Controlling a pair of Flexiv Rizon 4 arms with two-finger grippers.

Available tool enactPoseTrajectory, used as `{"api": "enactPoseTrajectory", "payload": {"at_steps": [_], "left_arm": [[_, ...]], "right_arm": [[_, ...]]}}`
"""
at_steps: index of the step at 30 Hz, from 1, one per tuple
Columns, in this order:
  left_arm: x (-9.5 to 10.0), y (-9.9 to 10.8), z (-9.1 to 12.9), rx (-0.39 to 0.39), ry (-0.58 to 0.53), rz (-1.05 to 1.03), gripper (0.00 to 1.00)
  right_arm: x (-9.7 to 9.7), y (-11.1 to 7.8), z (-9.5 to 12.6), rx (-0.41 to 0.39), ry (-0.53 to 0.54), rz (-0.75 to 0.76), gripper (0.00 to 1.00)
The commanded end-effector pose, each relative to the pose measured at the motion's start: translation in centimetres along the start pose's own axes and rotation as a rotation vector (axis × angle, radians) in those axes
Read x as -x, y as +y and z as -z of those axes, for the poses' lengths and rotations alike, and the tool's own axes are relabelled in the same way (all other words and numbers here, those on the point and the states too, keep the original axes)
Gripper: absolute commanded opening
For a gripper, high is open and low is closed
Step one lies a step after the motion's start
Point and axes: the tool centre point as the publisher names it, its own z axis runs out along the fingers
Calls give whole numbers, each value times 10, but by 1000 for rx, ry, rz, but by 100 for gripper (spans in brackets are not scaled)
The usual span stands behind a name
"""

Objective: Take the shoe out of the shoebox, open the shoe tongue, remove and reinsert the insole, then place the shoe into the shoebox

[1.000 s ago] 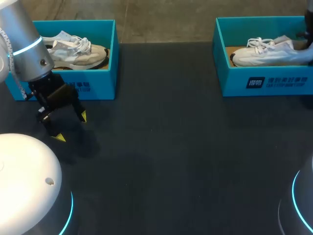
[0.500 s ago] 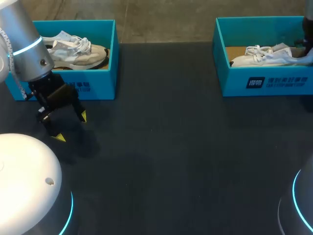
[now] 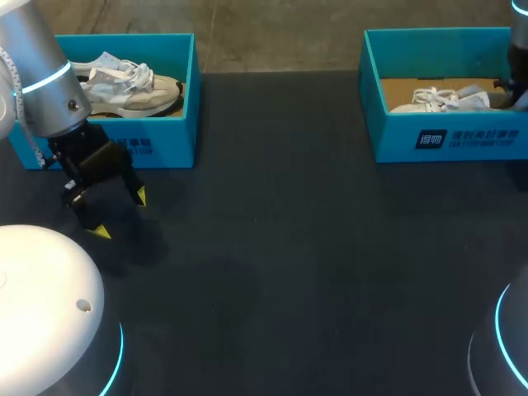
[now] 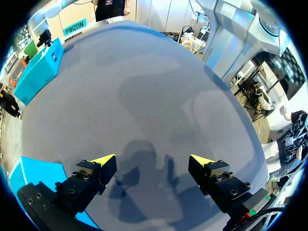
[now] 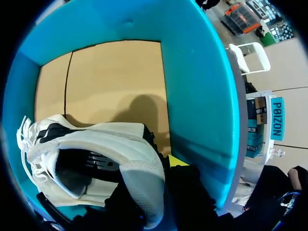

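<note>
A white shoe (image 3: 445, 99) lies low inside the right teal shoebox (image 3: 450, 139), toe pointing left. At the table's far right edge my right gripper (image 3: 517, 92) reaches into that box at the shoe's heel. In the right wrist view the gripper (image 5: 155, 174) is shut on the heel collar of the shoe (image 5: 96, 144), one yellow fingertip (image 5: 178, 161) showing beside it above the box's cardboard floor (image 5: 110, 82). My left gripper (image 3: 120, 214) hangs open over bare table in front of the left box, nothing between the fingers of the gripper (image 4: 153, 160).
A second teal shoebox (image 3: 157, 144) stands at the back left with a grey and white shoe (image 3: 124, 87) in it. Dark tabletop (image 3: 289, 247) stretches between the two boxes. In the left wrist view the right shoebox (image 4: 38, 72) shows far ahead.
The right gripper has lowered the white shoe into the right box, so it now sits lower behind the front wall. The left arm has not moved.
</note>
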Motion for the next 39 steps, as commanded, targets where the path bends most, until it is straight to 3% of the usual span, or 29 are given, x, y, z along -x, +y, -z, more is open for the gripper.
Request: {"api": "enactPoseTrajectory", "payload": {"at_steps": [1, 17, 18, 21, 22, 30, 39], "left_arm": [[-1, 0, 0, 2, 0, 0, 100], [-1, 0, 0, 2, 0, 0, 100], [-1, 0, 0, 2, 0, 0, 100], [-1, 0, 0, 2, 0, 0, 100], [-1, 0, 0, 2, 0, 0, 100], [-1, 0, 0, 2, 0, 0, 100], [-1, 0, 0, 2, 0, 0, 100]], "right_arm": [[0, -3, -8, 7, 8, -1, 0], [-3, -5, -19, -1, 21, -1, 0], [-3, -5, -19, -3, 23, -3, 10], [-3, -5, -14, -6, 27, -10, 97], [-3, -6, -12, -6, 28, -13, 100], [-4, -8, 14, 3, 35, -33, 100], [-9, -14, 64, 18, 52, -45, 100]]}}
